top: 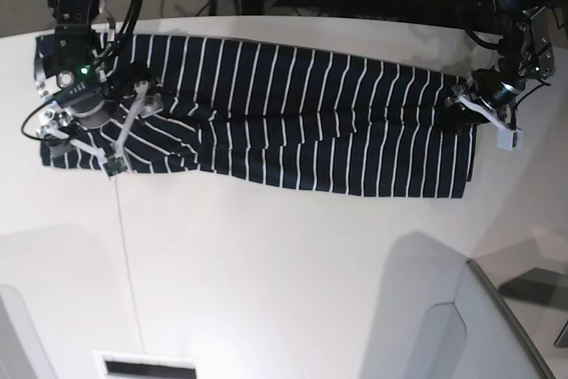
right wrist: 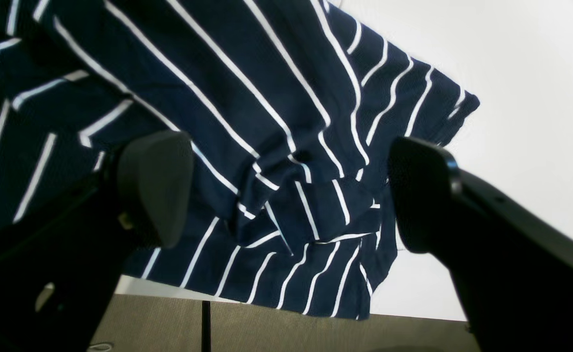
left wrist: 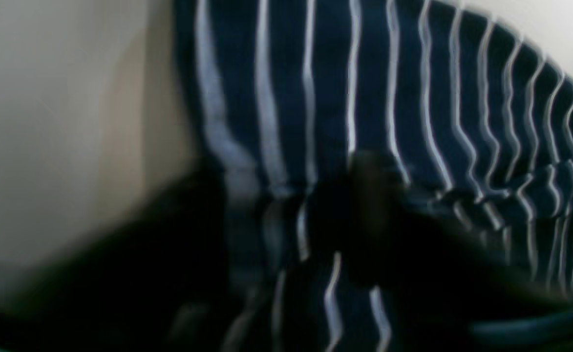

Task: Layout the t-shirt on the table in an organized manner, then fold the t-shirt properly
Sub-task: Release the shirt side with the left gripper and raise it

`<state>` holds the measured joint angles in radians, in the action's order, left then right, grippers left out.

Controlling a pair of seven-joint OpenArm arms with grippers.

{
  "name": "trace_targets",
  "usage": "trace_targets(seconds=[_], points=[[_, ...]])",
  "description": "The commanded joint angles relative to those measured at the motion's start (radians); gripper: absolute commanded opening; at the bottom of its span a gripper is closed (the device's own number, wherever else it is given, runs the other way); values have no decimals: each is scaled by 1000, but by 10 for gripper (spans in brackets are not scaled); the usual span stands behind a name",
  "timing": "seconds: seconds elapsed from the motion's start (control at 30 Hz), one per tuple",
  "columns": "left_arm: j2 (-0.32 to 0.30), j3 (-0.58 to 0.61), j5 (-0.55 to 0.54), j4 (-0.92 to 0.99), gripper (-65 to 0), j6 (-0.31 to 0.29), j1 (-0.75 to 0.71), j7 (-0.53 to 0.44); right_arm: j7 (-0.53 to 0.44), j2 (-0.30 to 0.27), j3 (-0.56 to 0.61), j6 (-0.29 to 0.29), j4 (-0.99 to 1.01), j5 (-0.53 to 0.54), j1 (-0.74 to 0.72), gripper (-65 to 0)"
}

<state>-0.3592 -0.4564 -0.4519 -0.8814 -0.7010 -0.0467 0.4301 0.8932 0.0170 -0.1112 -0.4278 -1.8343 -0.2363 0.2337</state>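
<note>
Navy striped t-shirt [top: 293,126] lies spread across far side of white table [top: 284,264]. Right gripper [right wrist: 286,195] w/ jaws wide apart over its sleeve; left gripper [top: 469,104] at hem, half open, can't tell if closing.

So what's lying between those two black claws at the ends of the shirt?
In the base view, only the striped t-shirt, stretched across the white table, lies between the right gripper and the left gripper.

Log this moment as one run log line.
t-shirt: folded into long band on table | left gripper: at band's end, grip unclear | right gripper: open over sleeve end
</note>
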Motion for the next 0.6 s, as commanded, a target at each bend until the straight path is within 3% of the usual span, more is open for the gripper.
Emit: trace_targets(seconds=[0.0, 0.03, 0.17, 0.27, 0.4, 0.57], points=[[-13, -15, 12, 0, -591, 3, 14, 20, -12, -4, -2, 4, -17, -2, -6, -66], [-16, -31, 12, 9, -650, 3, 21, 20, -12, -4, -2, 4, -17, -2, -6, -66], [-33, -84, 14, 44, -650, 3, 67, 9, -13, -4, -2, 4, -17, -2, -6, -68], [-57, -78, 15, 41, -650, 79, 64, -72, -12, -4, -2, 4, -17, -2, -4, -68], [-71, -31, 15, -75, -650, 137, -9, -138, -15, -4, -2, 4, -17, -2, 11, -68], [-65, 71, 15, -365, -650, 338, -161, -155, -16, -4, -2, 4, -17, -2, 11, -68]])
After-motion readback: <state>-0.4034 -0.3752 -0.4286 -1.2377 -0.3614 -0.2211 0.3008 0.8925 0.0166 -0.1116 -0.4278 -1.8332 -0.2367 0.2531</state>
